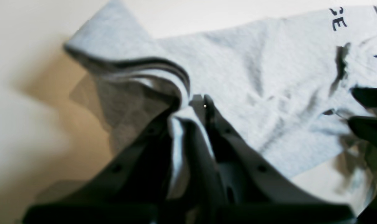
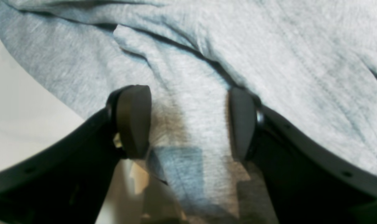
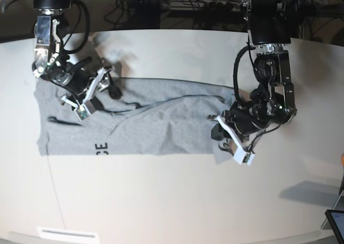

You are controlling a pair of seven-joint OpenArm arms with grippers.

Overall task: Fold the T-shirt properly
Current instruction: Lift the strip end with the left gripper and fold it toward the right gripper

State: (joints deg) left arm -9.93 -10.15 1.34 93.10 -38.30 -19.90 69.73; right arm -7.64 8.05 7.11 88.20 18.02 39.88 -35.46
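Left arm (image 3: 228, 127) bends low, jaws pinching the T-shirt (image 3: 145, 128) edge; right arm's (image 3: 102, 80) jaws spread wide

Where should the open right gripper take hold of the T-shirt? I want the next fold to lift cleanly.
Probably the raised ridge of T-shirt fabric between the right gripper's open fingers, taken from above. It stands up off the table, so the pads can pinch it. The left gripper already clamps the opposite edge.
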